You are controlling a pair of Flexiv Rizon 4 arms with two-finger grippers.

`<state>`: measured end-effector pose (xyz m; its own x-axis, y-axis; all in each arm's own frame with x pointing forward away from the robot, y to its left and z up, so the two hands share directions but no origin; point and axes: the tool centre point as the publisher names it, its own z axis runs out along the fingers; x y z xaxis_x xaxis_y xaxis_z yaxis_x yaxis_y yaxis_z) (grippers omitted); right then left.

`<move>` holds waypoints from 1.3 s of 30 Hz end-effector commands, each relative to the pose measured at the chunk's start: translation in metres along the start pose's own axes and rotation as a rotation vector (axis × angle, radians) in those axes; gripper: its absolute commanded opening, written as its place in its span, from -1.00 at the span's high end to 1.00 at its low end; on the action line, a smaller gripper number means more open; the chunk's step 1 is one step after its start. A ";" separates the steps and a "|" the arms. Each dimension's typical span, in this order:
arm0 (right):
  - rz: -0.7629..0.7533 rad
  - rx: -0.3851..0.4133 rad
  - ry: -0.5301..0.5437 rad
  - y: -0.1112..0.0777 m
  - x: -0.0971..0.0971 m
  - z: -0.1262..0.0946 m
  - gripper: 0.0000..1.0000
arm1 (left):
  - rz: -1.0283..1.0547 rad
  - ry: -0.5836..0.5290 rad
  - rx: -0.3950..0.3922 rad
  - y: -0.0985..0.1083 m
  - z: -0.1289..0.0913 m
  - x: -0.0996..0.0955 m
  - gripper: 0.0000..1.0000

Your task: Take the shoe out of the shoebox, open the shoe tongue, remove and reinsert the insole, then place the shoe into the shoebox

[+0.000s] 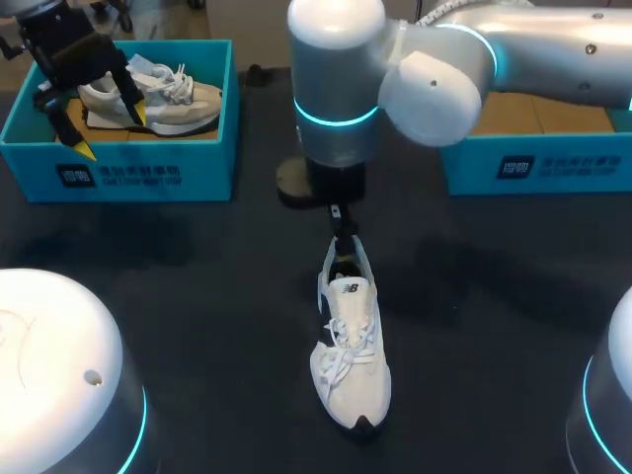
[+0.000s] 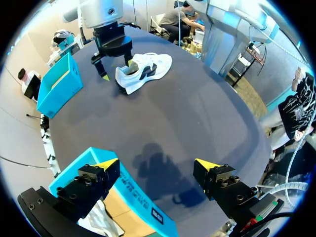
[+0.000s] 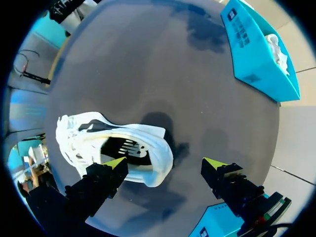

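The black left tool (image 2: 157,165) hangs at the far left, its yellow-tipped fingers spread wide. The silver right arm (image 1: 533,49) reaches to the middle, the right tool (image 3: 165,163) pointing down, fingers apart.

White shoe (image 1: 353,348) (laced) on dark table (image 1: 197,296)

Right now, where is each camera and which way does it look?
Head view: above and behind, looking down on the table; left arm and right arm show.
Left wrist view: on the left wrist, facing across the table past open left fingers.
Right wrist view: on the right wrist, looking down between open right fingers.
All three share the white shoe.
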<state>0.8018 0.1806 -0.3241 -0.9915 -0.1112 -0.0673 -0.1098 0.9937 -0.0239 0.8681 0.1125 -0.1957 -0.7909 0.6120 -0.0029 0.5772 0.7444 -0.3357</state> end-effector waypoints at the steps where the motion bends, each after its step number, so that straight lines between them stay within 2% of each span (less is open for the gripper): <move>1: 0.006 -0.015 -0.002 -0.007 -0.003 0.014 -1.00 | 0.000 0.001 -0.003 0.000 0.000 0.001 -1.00; 7: 0.020 -0.045 0.008 -0.008 -0.011 0.034 -1.00 | 0.000 0.001 -0.003 0.000 0.000 0.001 -1.00; 18: 0.055 -0.061 0.003 -0.008 -0.009 0.053 -1.00 | 0.000 0.001 -0.003 0.000 0.000 0.001 -1.00; 30: 0.099 -0.062 -0.001 -0.015 -0.004 0.060 -1.00 | 0.000 0.001 -0.003 0.000 0.000 0.001 -1.00; 37: 0.111 -0.072 0.015 -0.013 -0.008 0.066 -0.34 | 0.000 0.001 -0.003 0.000 0.000 0.001 -1.00; 38: 0.111 -0.071 0.016 -0.012 -0.008 0.067 -0.07 | 0.000 0.001 -0.003 0.000 0.000 0.001 -1.00; 39: 0.110 -0.068 0.021 -0.011 -0.009 0.068 0.02 | 0.000 0.001 -0.003 0.000 0.000 0.001 -1.00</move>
<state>0.8140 0.1671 -0.3873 -0.9987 0.0002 -0.0515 -0.0026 0.9986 0.0533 0.8681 0.1125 -0.1957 -0.7908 0.6120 -0.0029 0.5773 0.7443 -0.3357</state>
